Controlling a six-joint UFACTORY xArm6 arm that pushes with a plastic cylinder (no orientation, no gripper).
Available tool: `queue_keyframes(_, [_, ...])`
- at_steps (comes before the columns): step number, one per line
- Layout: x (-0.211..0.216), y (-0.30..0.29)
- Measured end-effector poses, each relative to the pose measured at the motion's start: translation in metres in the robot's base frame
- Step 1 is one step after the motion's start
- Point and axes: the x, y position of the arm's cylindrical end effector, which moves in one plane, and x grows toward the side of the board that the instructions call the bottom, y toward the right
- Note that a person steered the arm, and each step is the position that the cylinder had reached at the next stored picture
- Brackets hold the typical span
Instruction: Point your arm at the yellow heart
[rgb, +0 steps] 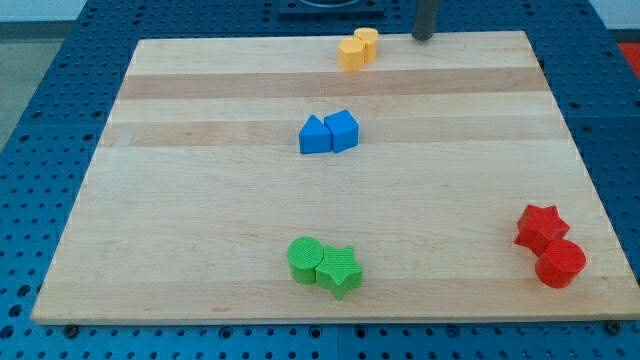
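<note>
Two yellow blocks touch each other at the view's top edge of the wooden board (200, 200): one lower left (352, 54) and one upper right (367, 42). Their shapes are too small to make out, so I cannot tell which is the heart. My tip (424, 37) rests at the board's top edge, to the right of the yellow pair with a small gap, touching no block. The dark rod rises out of the view's top.
A blue triangle (315, 136) and a blue cube (342, 130) touch near the middle. A green circle (305, 260) and a green star (340, 270) touch at the bottom centre. A red star (540, 228) and a red circle (560, 264) touch at the bottom right.
</note>
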Motion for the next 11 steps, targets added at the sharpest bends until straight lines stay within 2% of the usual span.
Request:
queue_keyframes(2, [0.004,-0.028])
queue_keyframes(4, [0.024,-0.03])
queue_keyframes(5, [0.018,-0.027])
queue_keyframes(7, [0.062,0.012])
queue_keyframes(8, [0.022,0.016])
queue_keyframes(9, [0.001,0.006])
queue_keyframes(11, [0.001,-0.057])
